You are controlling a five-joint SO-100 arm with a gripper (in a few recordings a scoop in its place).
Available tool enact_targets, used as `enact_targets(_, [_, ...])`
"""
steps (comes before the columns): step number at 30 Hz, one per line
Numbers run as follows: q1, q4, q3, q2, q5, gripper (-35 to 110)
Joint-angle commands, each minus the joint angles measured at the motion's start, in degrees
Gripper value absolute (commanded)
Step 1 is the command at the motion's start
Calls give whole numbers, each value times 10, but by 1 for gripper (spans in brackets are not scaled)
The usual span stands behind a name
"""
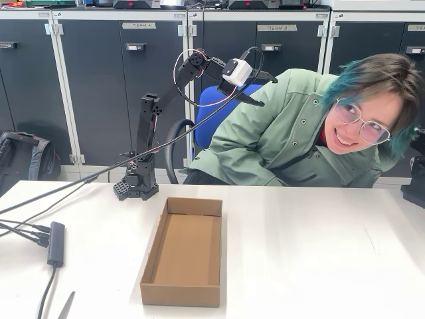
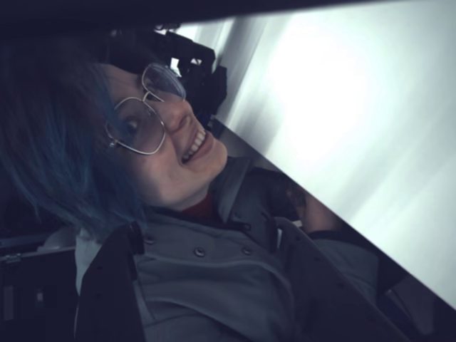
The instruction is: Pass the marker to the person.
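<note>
The arm stands at the back edge of the white worktop (image 1: 319, 239), raised and bent so that its pincer (image 1: 262, 90) hangs high in the air, well above the surface and aimed toward the person (image 1: 299, 133) leaning in from behind the worktop. This raised, outstretched pose suits a handover: it brings the pincer close to the person's jacket, within easy reach. In the fixed view two dark fingers spread apart from the white wrist block, both angling down to the right, so the pincer appears open; nothing can be seen held between them. In the wrist view the two dark fingers (image 2: 107, 285) frame the lower part of the picture with the person's jacket (image 2: 214, 285) directly beyond them, which confirms that the pincer faces the person's chest at close range. The marker cannot be located in either view: it is not in the pincer, and only part of one of the person's hands shows. Below and in front of the pincer an open cardboard tray (image 1: 182, 252) lies on the worktop, its floor bare. Far below and to the left in the fixed view, cables and a small dark hub (image 1: 56, 244) rest near the worktop's edge. Judged from the empty pincer, the pass is either finished or not yet begun.
</note>
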Motion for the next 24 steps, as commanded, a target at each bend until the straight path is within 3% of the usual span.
enact_targets(1, [-6, 1, -5, 36, -10, 40])
enact_targets(24, [1, 19, -11, 41, -21, 40])
